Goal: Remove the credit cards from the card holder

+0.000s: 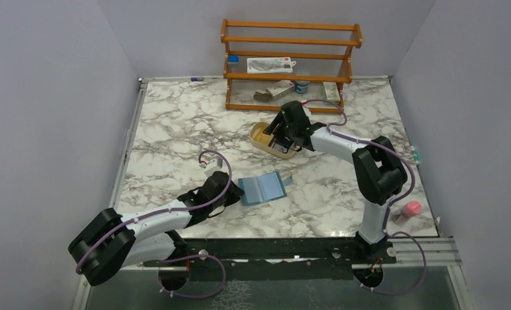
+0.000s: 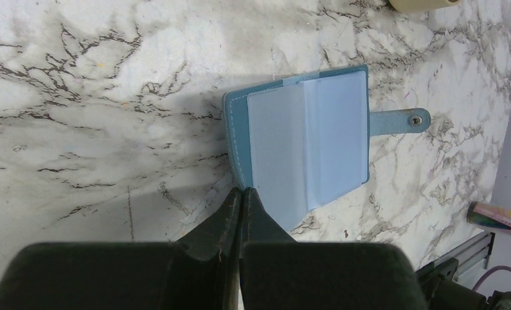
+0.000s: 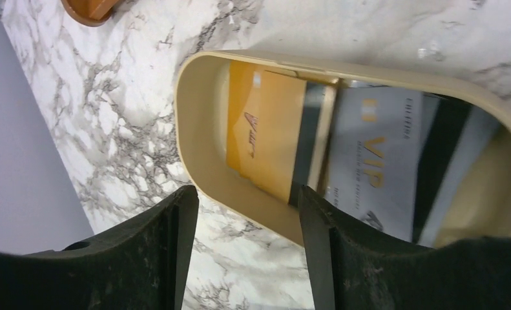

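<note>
Small teal-blue bifold card holder [image 1: 262, 188] lies open flat on the white-and-grey marbled table [image 1: 175, 135], near-centre, just right of the left arm's wrist. Paler blue inside faces up; snap tab [image 2: 400, 121] sticks out on the side away from the left arm. In the left wrist view the slots show a pale sleeve, can't tell if any card sits in it.

Credit cards [image 3: 369, 168]: at least two thin flat plastic cards lie in the oval tan tray [image 1: 259, 137], far-centre of the table, just in front of the shelf. One is orange-yellow with a dark stripe [image 3: 269, 145], the other pale grey with "VIP" lettering and a dark stripe, side by side and overlapping at the edges.

Left gripper [image 2: 241, 200]: black fingers clenched together, the edge of the card holder pinched between them.

Right gripper [image 3: 243, 219]: fingers released and spread apart, grasping nothing, poised over the tray rim with the orange card just past the tips.

Wooden orange-brown shelf rack [image 1: 291, 61] stands at the far edge, holding small packets and bottles. Pink round object [image 1: 411, 208] lies at the near-right table edge, beside the right arm's base.
</note>
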Tool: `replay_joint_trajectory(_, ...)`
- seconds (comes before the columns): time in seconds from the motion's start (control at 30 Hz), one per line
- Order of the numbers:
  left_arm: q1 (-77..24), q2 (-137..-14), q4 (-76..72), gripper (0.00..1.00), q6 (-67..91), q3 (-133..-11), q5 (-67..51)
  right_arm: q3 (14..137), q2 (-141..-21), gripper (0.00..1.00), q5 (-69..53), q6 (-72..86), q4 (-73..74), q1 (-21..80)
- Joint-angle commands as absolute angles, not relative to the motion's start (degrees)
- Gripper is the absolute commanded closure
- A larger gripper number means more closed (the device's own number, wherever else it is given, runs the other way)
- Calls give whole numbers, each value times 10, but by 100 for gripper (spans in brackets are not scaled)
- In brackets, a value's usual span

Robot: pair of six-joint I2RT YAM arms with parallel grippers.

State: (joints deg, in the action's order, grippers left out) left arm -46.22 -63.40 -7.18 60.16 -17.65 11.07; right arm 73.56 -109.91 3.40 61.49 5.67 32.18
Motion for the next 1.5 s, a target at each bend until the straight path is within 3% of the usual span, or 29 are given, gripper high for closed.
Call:
replay_joint_trajectory(0.0, -461, -631, -72, 100, 596, -171, 124, 713, -1042, 38, 91, 588, 103, 314)
replay_joint_trajectory(0.73, -460, -626, -68, 100, 596, -167, 126, 771, -1109, 42, 105, 504, 169, 289)
replay_joint_trajectory(1.03, -459, -632, -74, 100, 595, -167, 124, 809, -1073, 42, 156, 466, 188, 289)
replay_joint_trajectory(1.47, -459, -628, -70, 100, 597, -165, 124, 794, -1106, 43, 56, 477, 135, 288)
